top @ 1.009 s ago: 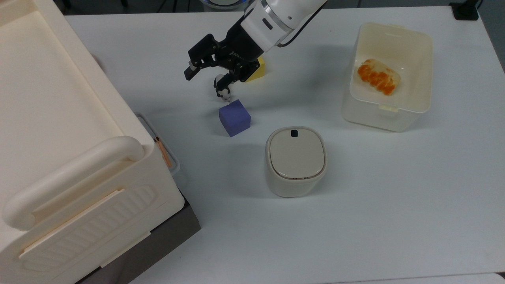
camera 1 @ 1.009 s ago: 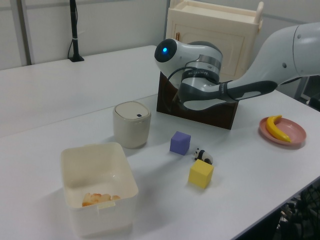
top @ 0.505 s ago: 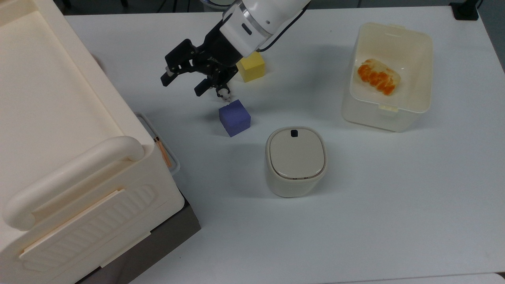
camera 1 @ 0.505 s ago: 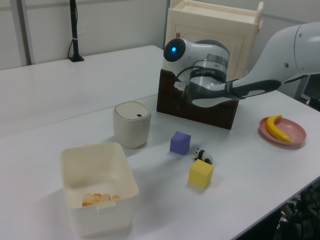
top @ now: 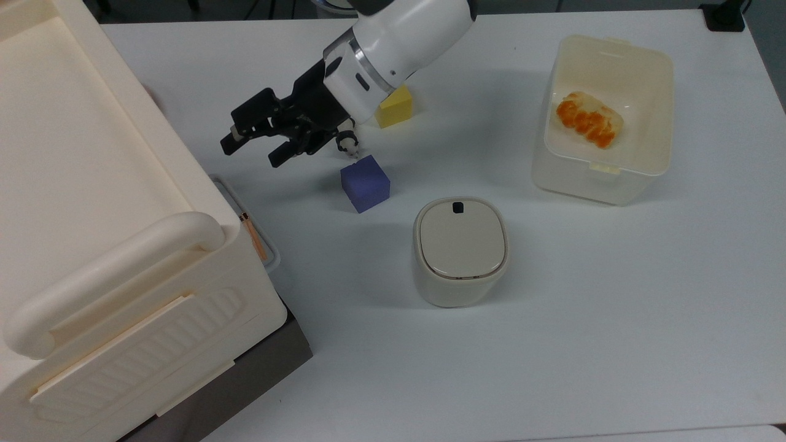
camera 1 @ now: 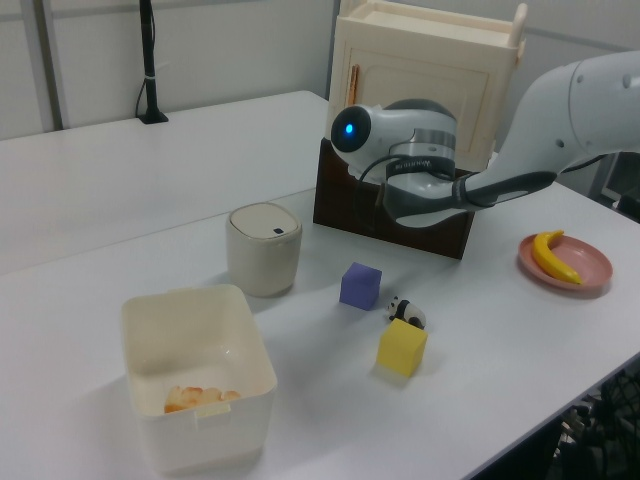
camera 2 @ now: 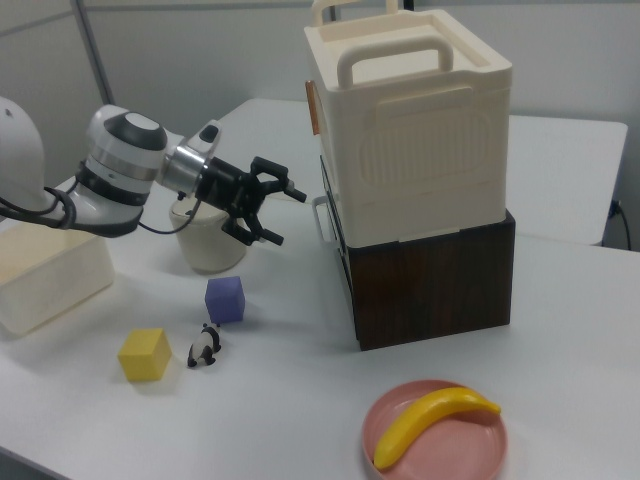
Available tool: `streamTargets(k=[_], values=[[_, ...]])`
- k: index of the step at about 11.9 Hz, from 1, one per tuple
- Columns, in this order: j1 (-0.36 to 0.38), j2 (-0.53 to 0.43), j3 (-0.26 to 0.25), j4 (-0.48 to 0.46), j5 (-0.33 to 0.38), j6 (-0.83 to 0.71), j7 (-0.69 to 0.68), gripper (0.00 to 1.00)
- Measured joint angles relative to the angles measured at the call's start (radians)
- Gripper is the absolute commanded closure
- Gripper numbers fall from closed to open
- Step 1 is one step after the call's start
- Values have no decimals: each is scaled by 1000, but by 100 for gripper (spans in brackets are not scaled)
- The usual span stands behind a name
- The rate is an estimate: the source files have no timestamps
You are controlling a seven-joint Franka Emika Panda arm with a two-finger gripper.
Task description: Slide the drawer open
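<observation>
The gripper [camera 2: 282,213] hangs jaws spread, near the drawer [camera 2: 335,215] – nothing between them. A purple cube [top: 365,183], panda figure [camera 2: 206,346] and lidded pot [top: 460,250] dot the tabletop [top: 614,307]

purple cube [top: 365,182]; yellow cube [camera 2: 144,354], black pincer [top: 253,145]

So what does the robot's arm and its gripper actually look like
The arm is glossy white with rounded segments, a grey ring near the wrist and a black cable alongside. A blue light glows on one joint in the left view. The gripper is black, with two slim black fingers.
</observation>
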Motion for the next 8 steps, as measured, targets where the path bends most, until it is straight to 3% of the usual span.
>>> streamTargets(k=[4,8], values=[[-36,77,0,4,-84,1,4,15],[-53,105,0,7,-95,1,9,17]])
